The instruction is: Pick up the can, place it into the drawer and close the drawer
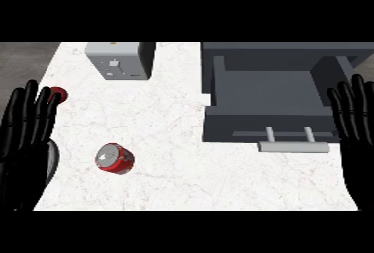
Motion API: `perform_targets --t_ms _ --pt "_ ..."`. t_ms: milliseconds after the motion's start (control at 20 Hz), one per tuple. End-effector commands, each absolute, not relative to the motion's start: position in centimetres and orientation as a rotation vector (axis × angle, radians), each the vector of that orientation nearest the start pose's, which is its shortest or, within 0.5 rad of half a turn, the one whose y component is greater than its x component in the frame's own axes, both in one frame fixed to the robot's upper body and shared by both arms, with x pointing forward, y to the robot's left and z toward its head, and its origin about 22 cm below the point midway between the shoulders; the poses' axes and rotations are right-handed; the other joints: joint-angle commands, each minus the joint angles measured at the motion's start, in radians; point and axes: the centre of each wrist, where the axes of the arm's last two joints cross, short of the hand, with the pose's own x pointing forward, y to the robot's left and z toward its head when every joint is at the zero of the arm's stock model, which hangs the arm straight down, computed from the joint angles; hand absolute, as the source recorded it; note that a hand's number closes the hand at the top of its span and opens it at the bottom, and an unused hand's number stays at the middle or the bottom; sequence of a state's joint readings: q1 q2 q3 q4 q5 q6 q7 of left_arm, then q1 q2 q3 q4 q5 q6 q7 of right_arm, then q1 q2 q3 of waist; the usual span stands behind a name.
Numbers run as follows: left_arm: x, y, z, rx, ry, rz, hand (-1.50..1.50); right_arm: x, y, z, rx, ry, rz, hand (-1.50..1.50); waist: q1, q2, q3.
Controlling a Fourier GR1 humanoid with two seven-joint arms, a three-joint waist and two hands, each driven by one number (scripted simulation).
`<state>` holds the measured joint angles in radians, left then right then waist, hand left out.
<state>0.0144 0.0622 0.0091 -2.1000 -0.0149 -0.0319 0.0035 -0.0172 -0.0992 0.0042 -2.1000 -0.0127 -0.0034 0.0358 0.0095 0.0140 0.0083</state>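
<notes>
The left hand (27, 133) is seen at the left edge of the view with its fingers straight and spread upward, holding nothing; it is taken to be resting. The right hand (355, 118) is held the same way at the right edge, fingers straight and empty. The red cylindrical metal can with a silver end (115, 158) stands on the white marbled counter (182, 183), just to the right of the left hand and well apart from the right one. It appears to be standing upright, its silver end turned up and to the left.

The dark grey open drawer with a pale bar handle (266, 99) is found just to the left of the right hand, pulled out of its dark grey cabinet housing (285, 52). A small red round object (57, 94) sits beside the left hand's fingertips, and a light grey box-shaped appliance (116, 60) stands beyond them.

Nothing has been grasped yet. The chief risk is judged to lie in the can's posture: a standing cylinder could be knocked over if it is touched off-centre by fingers. The small red object could be knocked if the left hand is swung carelessly. Later, the can could be caught on the drawer's front wall if carried too low, and it could be jolted inside if the handle (294, 147) is pushed abruptly.
</notes>
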Motion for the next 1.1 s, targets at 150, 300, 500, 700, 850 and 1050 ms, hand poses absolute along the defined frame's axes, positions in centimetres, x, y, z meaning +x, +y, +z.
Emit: perform_targets --t_ms 150,300,500,700,850,1050 --pt "20.1 22.4 13.9 -0.235 -2.128 -0.270 -1.50 20.9 -23.7 14.2 -0.077 -2.127 0.095 -1.50 -0.011 -0.016 -0.009" --pt "19.0 22.8 9.6 -0.167 -1.779 -0.304 -1.50 20.9 -24.4 9.5 -0.151 -1.833 -0.001 -1.50 -0.003 -0.008 -0.008" --pt "17.4 22.2 10.7 -0.135 -1.711 -0.305 -1.50 21.0 -25.8 11.8 -0.167 -1.796 -0.008 -1.50 -0.004 -0.016 -0.008" --pt "15.3 23.5 12.4 -0.129 -1.722 -0.310 -1.50 19.6 -26.8 11.2 -0.160 -1.771 0.017 -1.50 -0.007 -0.016 -0.008" --pt "17.2 23.5 12.0 -0.137 -1.726 -0.308 -1.50 17.4 -25.8 10.9 -0.164 -1.772 0.024 -1.50 -0.013 -0.015 -0.008" --pt "15.7 23.5 13.0 -0.140 -1.694 -0.252 -1.50 18.7 -26.4 10.5 -0.169 -1.770 0.000 -1.50 -0.009 -0.015 -0.008"
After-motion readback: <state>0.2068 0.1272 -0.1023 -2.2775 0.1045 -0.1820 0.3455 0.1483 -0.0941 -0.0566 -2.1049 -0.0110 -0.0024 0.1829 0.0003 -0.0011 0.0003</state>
